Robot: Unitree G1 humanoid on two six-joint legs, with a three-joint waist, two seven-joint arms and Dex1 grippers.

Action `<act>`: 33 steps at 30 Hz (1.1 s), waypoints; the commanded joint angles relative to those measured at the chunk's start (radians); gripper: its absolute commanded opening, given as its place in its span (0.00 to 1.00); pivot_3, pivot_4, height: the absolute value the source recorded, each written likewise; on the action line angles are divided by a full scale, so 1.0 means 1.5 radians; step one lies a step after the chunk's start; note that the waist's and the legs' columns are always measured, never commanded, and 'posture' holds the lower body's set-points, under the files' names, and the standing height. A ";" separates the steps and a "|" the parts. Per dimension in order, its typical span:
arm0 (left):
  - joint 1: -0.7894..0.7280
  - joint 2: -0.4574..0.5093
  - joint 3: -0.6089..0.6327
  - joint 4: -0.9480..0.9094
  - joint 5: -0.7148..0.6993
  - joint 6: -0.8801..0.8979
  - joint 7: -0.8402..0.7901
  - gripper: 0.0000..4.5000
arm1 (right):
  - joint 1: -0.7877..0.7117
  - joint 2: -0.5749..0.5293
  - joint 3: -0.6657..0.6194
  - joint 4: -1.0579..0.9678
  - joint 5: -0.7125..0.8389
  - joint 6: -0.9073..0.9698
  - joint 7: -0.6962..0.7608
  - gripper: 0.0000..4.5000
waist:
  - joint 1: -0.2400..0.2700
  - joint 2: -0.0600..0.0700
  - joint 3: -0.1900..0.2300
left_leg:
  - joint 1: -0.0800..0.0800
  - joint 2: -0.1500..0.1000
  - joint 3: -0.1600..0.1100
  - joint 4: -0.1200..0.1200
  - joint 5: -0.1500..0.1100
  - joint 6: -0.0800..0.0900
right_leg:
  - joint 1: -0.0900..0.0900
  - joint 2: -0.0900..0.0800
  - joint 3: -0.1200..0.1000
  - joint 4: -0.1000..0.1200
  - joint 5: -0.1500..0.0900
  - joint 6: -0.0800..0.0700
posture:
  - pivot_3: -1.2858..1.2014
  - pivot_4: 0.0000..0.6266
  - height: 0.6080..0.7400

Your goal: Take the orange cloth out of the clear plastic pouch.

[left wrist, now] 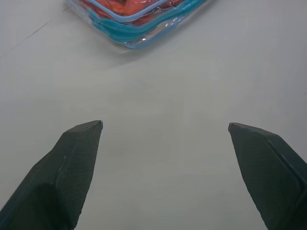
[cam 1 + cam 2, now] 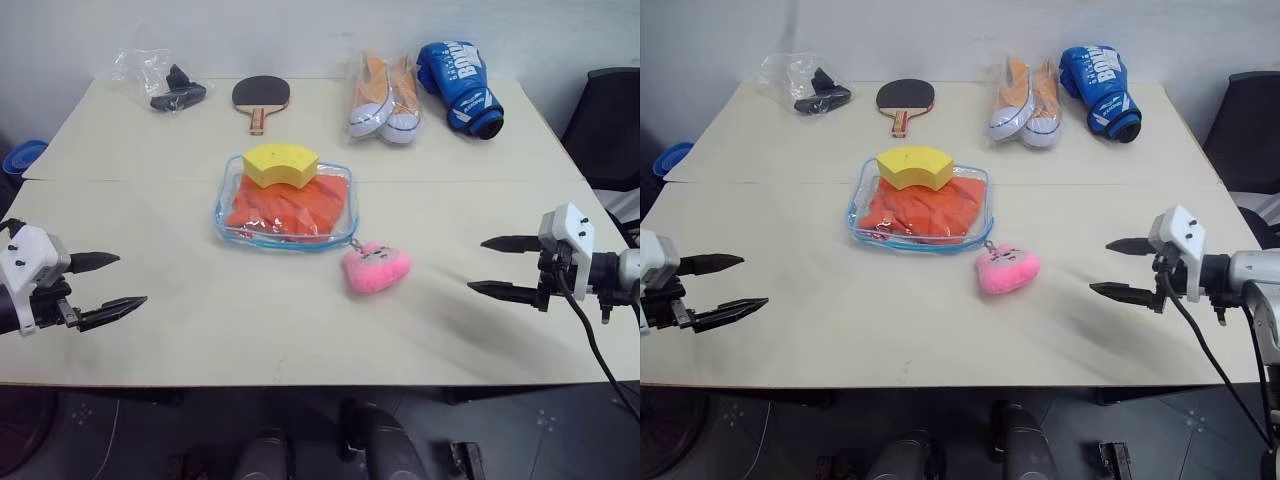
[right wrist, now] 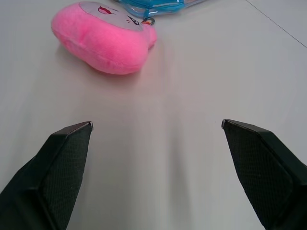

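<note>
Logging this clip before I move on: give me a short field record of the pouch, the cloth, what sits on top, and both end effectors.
pouch: clear plastic pouch, flat at table centre
cloth: orange cloth inside the pouch
on top: yellow sponge wedge on the pouch's far end
charm: pink plush heart attached at the near corner
left end effector: open, apart from the pouch
right end effector: open, empty, beside the heart

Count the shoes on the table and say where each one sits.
2. The shoes lie side by side in clear wrap at the far edge of the table, between the paddle and the blue boxing glove. None seems hidden.
</note>
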 commanded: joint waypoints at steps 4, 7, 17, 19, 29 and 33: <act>-0.001 -0.002 0.007 -0.015 -0.001 -0.001 0.004 0.99 | -0.003 0.003 -0.018 -0.025 0.012 0.000 -0.008 1.00 | 0.000 0.000 0.000 | 0.000 0.000 0.000 0.000 0.000 0.000 | 0.000 0.000 0.000 0.000 0.000 0.000 | 0.52 0.24 1.00; -0.003 -0.003 0.004 -0.015 0.001 -0.003 0.010 0.99 | -0.002 0.003 -0.020 -0.026 0.011 -0.002 -0.013 1.00 | 0.000 0.000 0.000 | 0.000 0.000 0.000 0.000 0.000 0.000 | 0.000 0.000 0.000 0.000 0.000 0.000 | 0.52 0.24 1.00; -0.011 -0.016 -0.005 -0.028 -0.021 0.031 0.017 0.99 | 0.006 0.002 -0.021 -0.037 0.019 0.020 -0.026 1.00 | 0.000 0.000 0.000 | 0.000 0.000 0.000 0.000 0.000 0.000 | 0.000 0.000 0.000 0.000 0.000 0.000 | 0.52 0.24 1.00; -0.019 -0.019 -0.009 -0.029 -0.024 0.037 0.018 0.99 | 0.005 0.003 -0.021 -0.042 0.022 0.026 -0.025 1.00 | 0.000 0.000 0.000 | 0.000 0.000 0.000 0.000 0.000 0.000 | 0.000 0.000 0.000 0.001 0.000 0.000 | 0.52 0.24 1.00; -0.064 -0.036 -0.028 -0.028 -0.025 0.041 0.041 0.99 | 0.007 0.009 -0.024 -0.067 0.039 0.050 -0.032 1.00 | 0.000 0.000 0.000 | 0.000 0.000 0.000 0.000 0.000 0.000 | 0.000 0.000 0.000 0.001 0.000 0.000 | 0.52 0.24 1.00; -0.088 -0.043 -0.038 -0.026 -0.045 0.061 0.045 0.99 | 0.009 0.017 -0.025 -0.088 0.050 0.066 -0.043 1.00 | 0.001 0.000 0.000 | 0.000 0.000 0.000 0.000 0.000 -0.001 | 0.000 0.000 0.000 0.001 0.000 0.000 | 0.52 0.24 1.00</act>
